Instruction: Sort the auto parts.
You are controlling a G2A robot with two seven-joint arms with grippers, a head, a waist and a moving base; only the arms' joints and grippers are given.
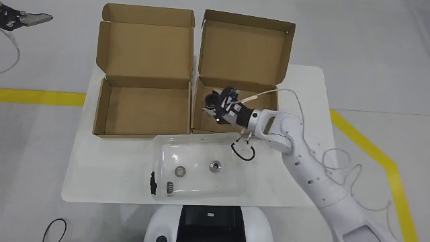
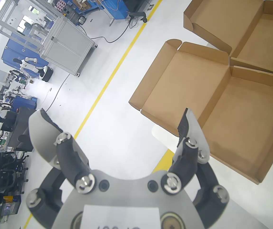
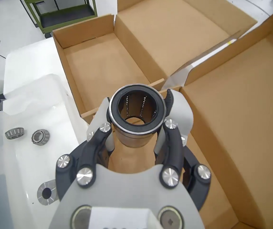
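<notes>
While clamped round a cylindrical bearing (image 3: 133, 137), the right gripper (image 3: 138, 102) hung over the carton (image 1: 205, 87) at the table's (image 1: 107, 168) one o'clock; left gripper (image 2: 113, 113), spread wide, at ten o'clock, off-table.

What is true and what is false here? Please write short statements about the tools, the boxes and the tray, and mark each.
1. The right tool holds a cylindrical bearing. True.
2. The left tool is shut on a part. False: it is open and holds nothing.
3. The right tool is above the clear tray. False: it is above the right box.
4. Two small bearings lie in the clear tray. True.
5. Both boxes are closed. False: the left box and the right box are open.
</notes>
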